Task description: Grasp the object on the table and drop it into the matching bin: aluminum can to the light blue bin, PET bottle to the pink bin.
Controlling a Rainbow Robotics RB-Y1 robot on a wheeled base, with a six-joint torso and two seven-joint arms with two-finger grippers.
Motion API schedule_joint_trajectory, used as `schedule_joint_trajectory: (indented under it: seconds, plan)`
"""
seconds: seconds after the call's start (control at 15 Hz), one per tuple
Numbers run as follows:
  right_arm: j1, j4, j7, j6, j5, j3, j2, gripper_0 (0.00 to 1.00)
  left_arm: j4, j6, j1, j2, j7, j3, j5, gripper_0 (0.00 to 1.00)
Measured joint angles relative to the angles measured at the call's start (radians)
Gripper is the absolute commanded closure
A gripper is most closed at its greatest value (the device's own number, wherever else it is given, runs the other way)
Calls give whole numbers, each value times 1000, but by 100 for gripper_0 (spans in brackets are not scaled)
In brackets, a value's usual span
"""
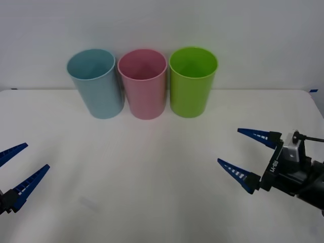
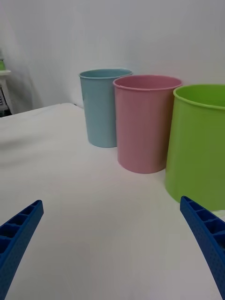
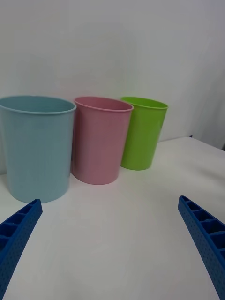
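Your right gripper (image 1: 250, 156) hovers at 4 o'clock over the worktop (image 1: 152, 177), fingers spread and pinching nothing; your left gripper (image 1: 20, 164) at 8 o'clock likewise. No bottle lies before either. Three bins stand at 12: one light blue bin (image 1: 96, 83), one pink bin (image 1: 143, 83), one lime green bin (image 1: 192, 81).

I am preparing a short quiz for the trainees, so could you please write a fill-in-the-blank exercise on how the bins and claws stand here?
1. The pink bin stands between the light blue bin and the ____ bin.
2. All three bins stand upright on the white ____.
3. The left claw and the right claw both hold their fingers ____.

Missing words: green; table; open
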Motion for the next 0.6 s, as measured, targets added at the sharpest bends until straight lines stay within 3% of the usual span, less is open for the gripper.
schedule_joint_trajectory:
  seconds: [0.33, 0.6]
  plan:
    - [140, 0, 23, -230, -5, -197, 74, 0, 0, 0, 0, 0, 0, 0, 0, 0]
    - [228, 0, 37, -274, -51, -278, 93, 0, 0, 0, 0, 0, 0, 0, 0, 0]
